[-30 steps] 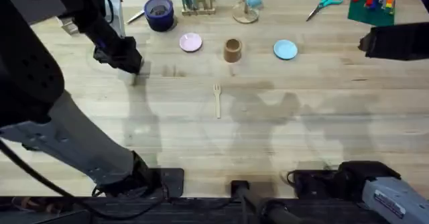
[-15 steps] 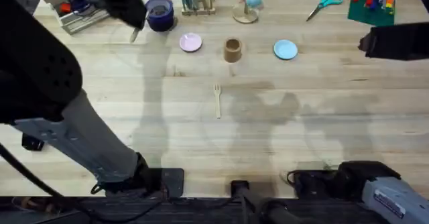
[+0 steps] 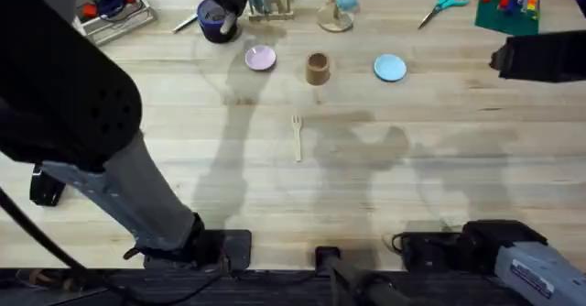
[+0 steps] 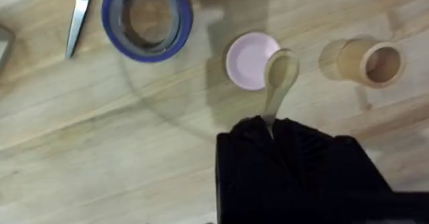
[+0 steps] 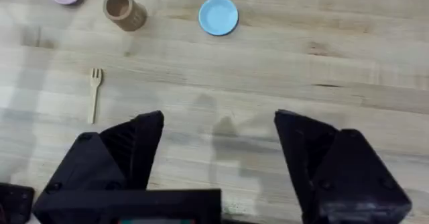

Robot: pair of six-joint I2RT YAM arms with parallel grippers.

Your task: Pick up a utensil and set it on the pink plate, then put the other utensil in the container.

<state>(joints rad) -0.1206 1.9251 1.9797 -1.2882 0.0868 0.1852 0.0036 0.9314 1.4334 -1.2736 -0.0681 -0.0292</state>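
One spoon clamped in left pincer, bowl overlapping pink plate edge. Right pincer released; fork on table.

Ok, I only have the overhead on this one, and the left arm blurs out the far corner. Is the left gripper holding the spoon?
Observer: Yes. In the left wrist view the left gripper is shut on the spoon by its handle.
Operator: Is it on the plate?
Observer: Its bowl overlaps the plate rim on the cup side; I cannot tell whether it touches.
Operator: And the right gripper?
Observer: In the right wrist view the right gripper is open, well apart from the fork.
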